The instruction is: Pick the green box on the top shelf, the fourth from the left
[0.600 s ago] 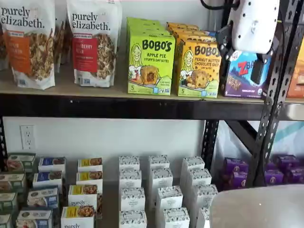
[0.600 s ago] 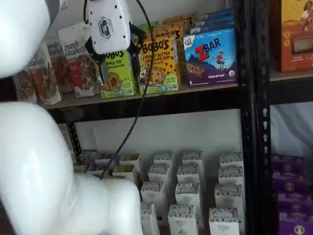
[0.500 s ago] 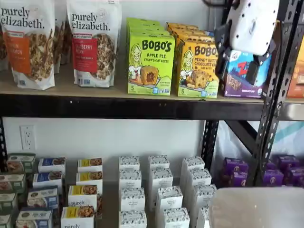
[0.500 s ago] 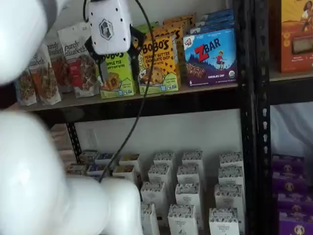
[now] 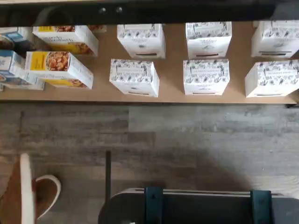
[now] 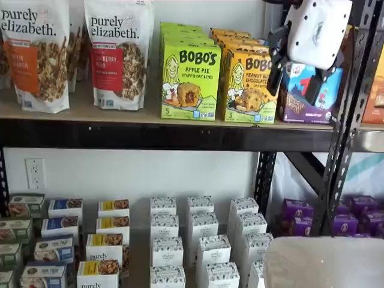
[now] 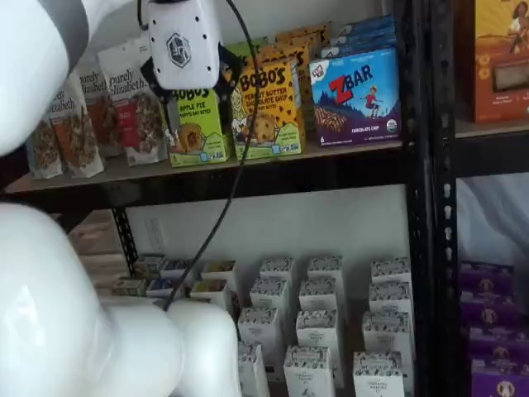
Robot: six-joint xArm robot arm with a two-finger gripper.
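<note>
In front of the top shelf (image 6: 150, 114), in both shelf views, the jaws (image 6: 294, 81) hang at shelf height with a clear gap between the two black fingers and nothing held between them. One view sets them against the blue box (image 6: 312, 90), so that the green box (image 6: 190, 81) lies at about nine o'clock from them, past the yellow-orange box (image 6: 251, 85); the other view sets them right over the green box's face, so I judge they stand well out from the row. Farther back, the green box stands upright, long axis vertical, at the front of its stack on the top shelf.
</note>
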